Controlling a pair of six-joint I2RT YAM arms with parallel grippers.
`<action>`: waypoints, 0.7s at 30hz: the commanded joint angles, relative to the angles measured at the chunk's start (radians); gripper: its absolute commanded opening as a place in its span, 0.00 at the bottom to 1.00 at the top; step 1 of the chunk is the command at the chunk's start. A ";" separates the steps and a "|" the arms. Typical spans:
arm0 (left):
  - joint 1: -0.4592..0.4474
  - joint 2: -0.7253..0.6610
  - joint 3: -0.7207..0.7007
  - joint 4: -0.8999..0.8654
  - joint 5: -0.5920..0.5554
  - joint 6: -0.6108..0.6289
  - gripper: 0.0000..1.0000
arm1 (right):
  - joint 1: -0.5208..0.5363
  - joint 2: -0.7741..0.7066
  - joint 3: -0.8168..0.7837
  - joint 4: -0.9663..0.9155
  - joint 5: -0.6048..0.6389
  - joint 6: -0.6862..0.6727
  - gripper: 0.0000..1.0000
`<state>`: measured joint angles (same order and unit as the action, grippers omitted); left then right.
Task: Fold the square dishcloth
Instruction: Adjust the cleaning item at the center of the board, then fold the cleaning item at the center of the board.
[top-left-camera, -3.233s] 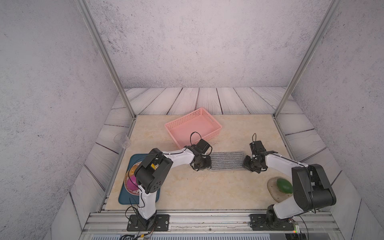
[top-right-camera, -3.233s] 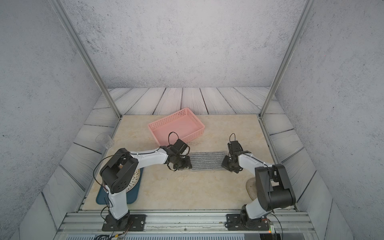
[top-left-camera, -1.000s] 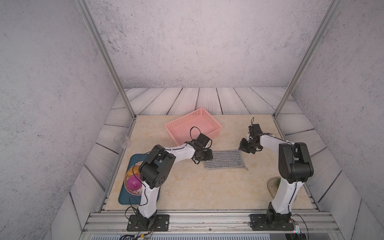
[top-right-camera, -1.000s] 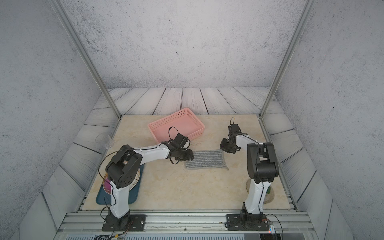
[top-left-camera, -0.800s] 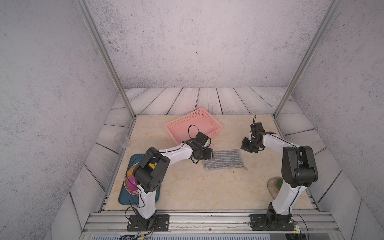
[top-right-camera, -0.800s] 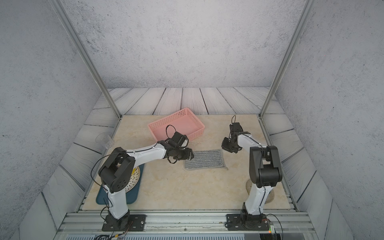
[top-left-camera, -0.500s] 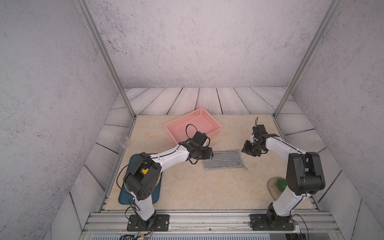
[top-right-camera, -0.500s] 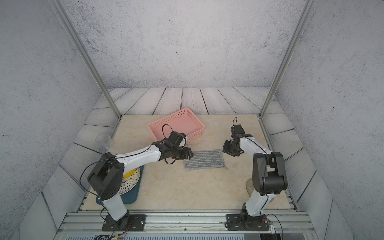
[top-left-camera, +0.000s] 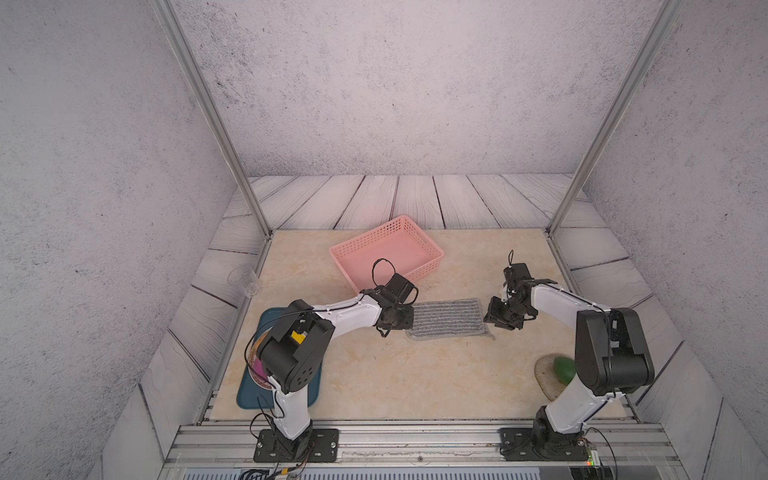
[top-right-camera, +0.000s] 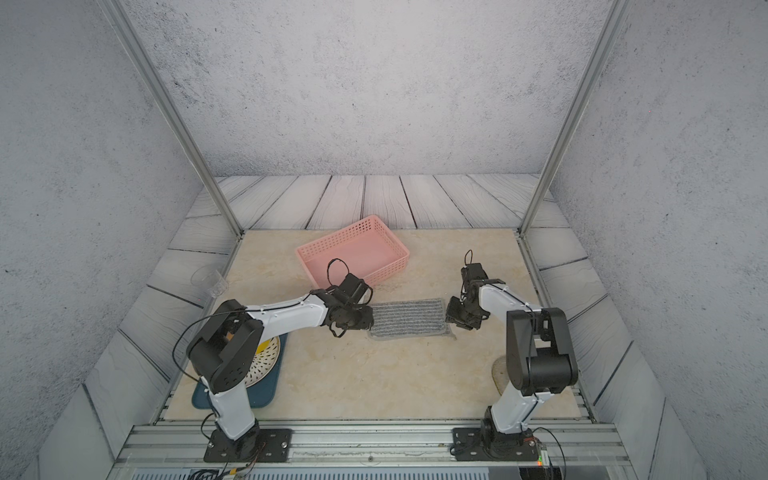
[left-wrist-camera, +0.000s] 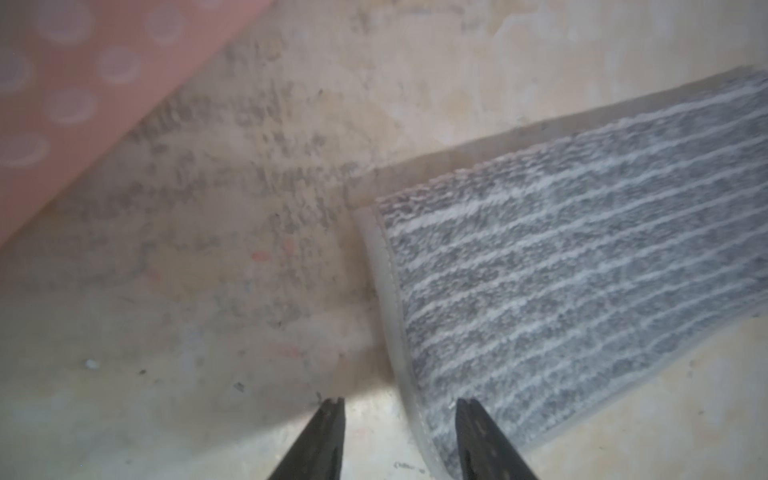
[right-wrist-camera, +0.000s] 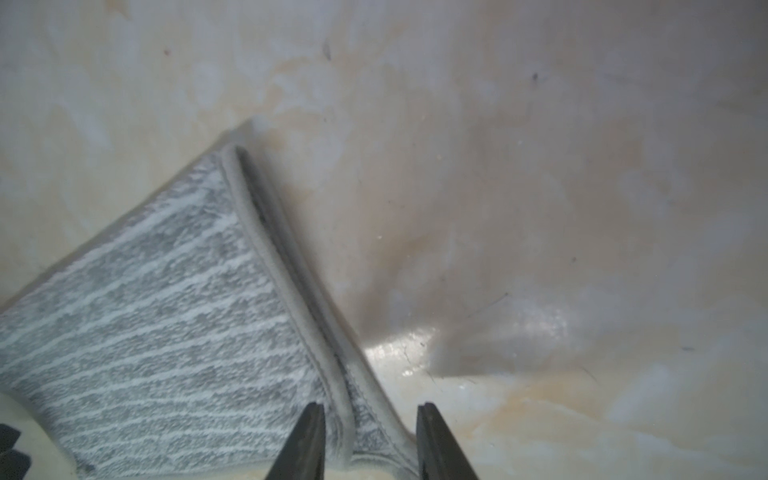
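You have the square dishcloth lying flat on the table, doubled into a striped band just in front of the pink basket. Your left gripper is at the band's end nearest the basket, jaws released, one tip over the hem and one over bare table. Your right gripper is at the end farthest from the basket, jaws released astride the doubled hem, not pinching it.
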<state>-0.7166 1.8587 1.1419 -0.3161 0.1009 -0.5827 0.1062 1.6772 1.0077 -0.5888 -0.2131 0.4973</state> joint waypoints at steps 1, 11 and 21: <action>-0.010 0.035 0.027 -0.033 -0.019 0.018 0.49 | 0.007 0.006 -0.006 -0.003 -0.017 0.007 0.35; -0.015 0.062 0.026 -0.034 -0.018 0.013 0.45 | 0.021 0.065 -0.026 0.049 -0.051 0.027 0.33; -0.017 0.063 0.019 -0.031 -0.006 0.001 0.42 | 0.028 0.073 -0.034 0.047 -0.061 0.041 0.16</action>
<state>-0.7269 1.8988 1.1645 -0.3145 0.0933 -0.5797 0.1287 1.7309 0.9913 -0.5251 -0.2619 0.5278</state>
